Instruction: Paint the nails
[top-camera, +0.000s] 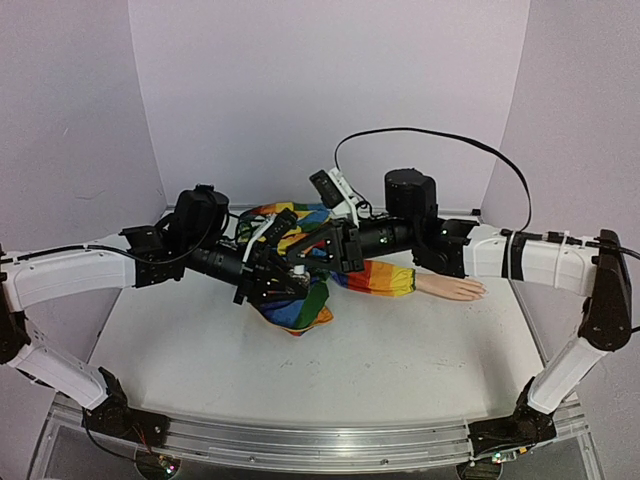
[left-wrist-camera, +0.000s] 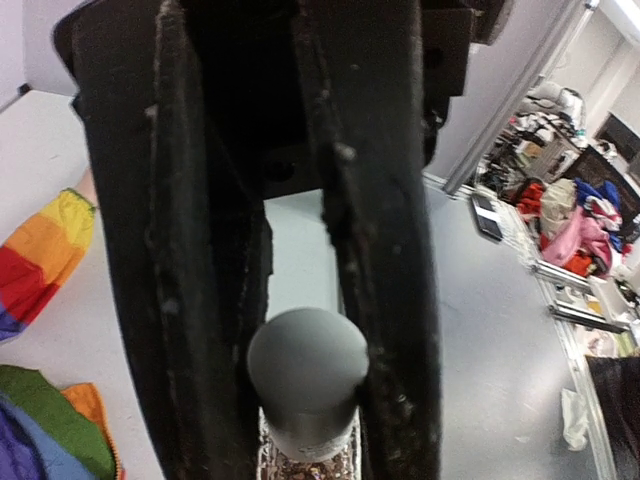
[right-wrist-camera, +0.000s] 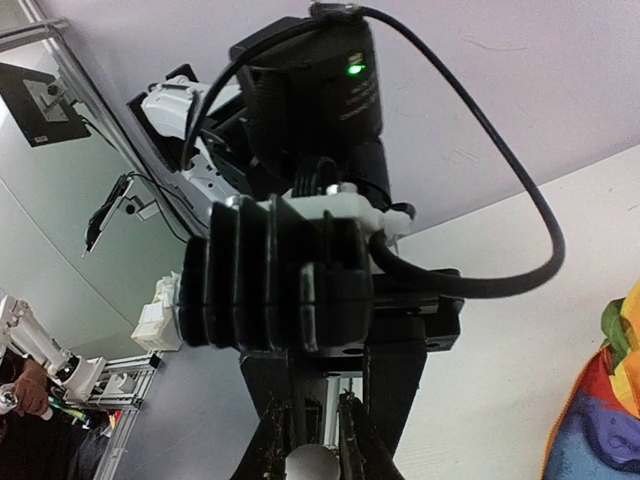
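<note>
OK, my read is the bottle-opening step, with painting not begun. The left end effector (left-wrist-camera: 303, 425) is clamped on the bottle's body below the grey cap (left-wrist-camera: 305, 360), cap top toward its camera and bottle body between the fingers. The right end effector (top-camera: 312, 252) sits nose to nose with it at centre, above the bunched sleeve (top-camera: 300, 305). Whether it is open or closed I cannot tell, since its own camera mostly shows the left wrist. The hand (top-camera: 455, 289) lies flat on the tabletop (top-camera: 380, 370), right of centre, by the right forearm, fingers pointing right. The nails (top-camera: 480, 292) are at its right tip, too small to resolve, and well apart from both end effectors. Next move, as I judge it: steady the bottle, twist the cap off, then carry the cap right and down to the nails. It needs fine aim, and the risk is tipping the bottle.
</note>
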